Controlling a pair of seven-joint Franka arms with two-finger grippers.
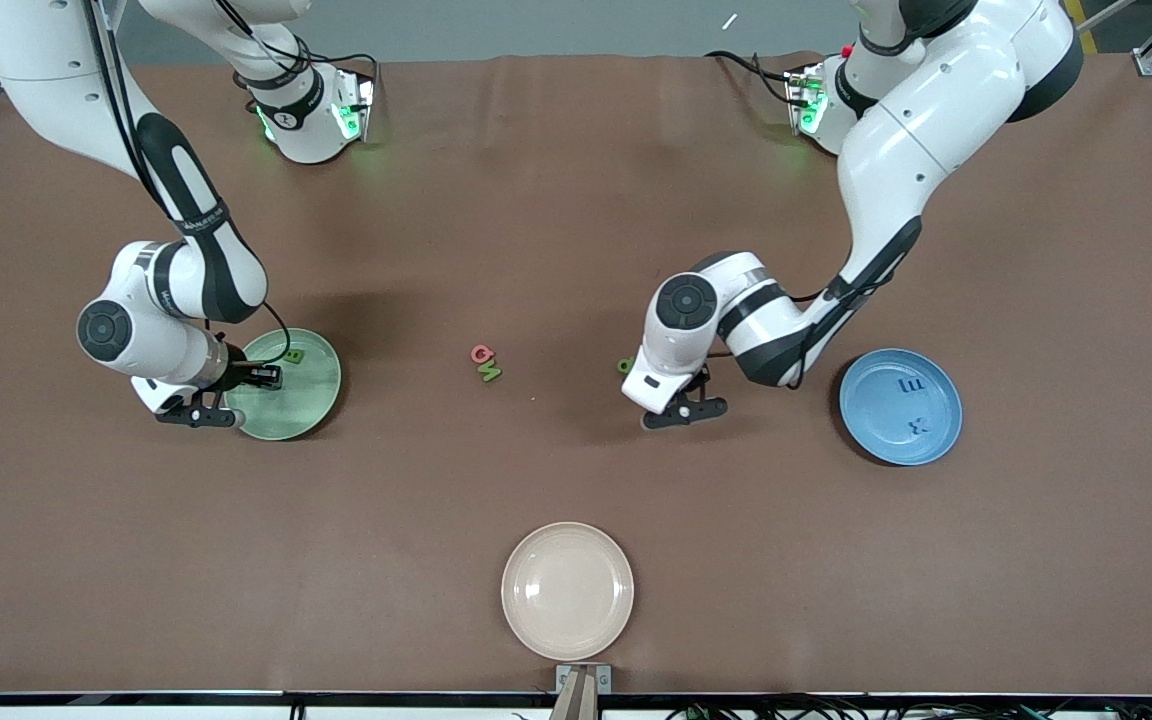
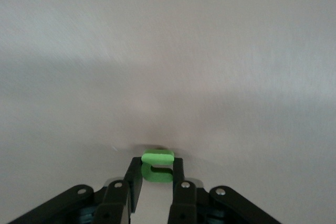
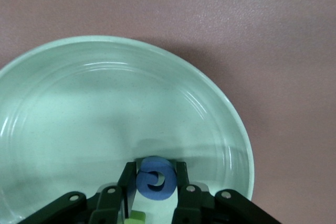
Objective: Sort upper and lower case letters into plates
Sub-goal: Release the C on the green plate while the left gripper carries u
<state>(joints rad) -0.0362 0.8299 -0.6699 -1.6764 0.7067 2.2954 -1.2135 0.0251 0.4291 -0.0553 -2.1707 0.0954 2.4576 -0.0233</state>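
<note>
Two grippers are busy. Right gripper [image 3: 155,182], low over the mint plate [image 1: 311,400], has a blue letter [image 3: 155,180] between its fingers; whether they still grip it I cannot tell. A half-release could drag it. Red and green letters [image 1: 485,362] lie mid-table. Left gripper [image 2: 155,174] is clamped on a green letter [image 2: 157,166] at the table; that thin edge hold could slip. Blue plate [image 1: 876,435] sits nearby.

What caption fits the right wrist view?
Right gripper holding a blue letter over the mint green plate.
</note>
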